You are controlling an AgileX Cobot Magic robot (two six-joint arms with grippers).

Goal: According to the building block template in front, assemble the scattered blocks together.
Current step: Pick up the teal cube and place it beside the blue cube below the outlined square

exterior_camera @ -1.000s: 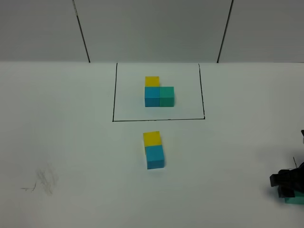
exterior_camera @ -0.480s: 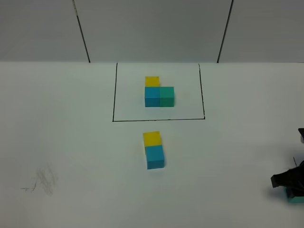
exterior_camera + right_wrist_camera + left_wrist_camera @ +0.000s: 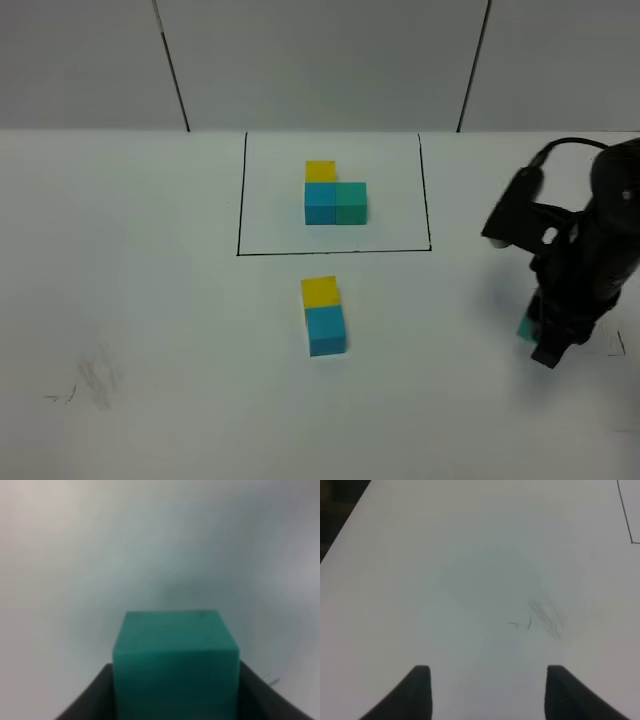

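You are in the carry step. Your right gripper (image 3: 545, 345), at the right of the overhead frame, is closed on the green block (image 3: 524, 328). In the right wrist view, the green block (image 3: 175, 660) fills the gap between the two dark fingers and seems to hang clear of the white surface.

Your left gripper (image 3: 487, 695) stands wide apart over bare table and holds nothing.

The template (image 3: 333, 194) sits inside the black rectangle (image 3: 335, 253) in the upper middle: yellow behind blue, green touching the blue's right face. Just below the rectangle, the loose yellow block (image 3: 320, 291) and blue block (image 3: 326, 330) already touch in a column, turned slightly off square.

So your next move, as I judge it, is to bring the green block left across the table (image 3: 150, 300) and set it down flush against the blue block's right side, matching that small turn without nudging the pair.

The table is plain white and matte, with faint scuff marks (image 3: 90, 380) at lower left. Grey wall panels (image 3: 320, 60) with dark seams close the back.
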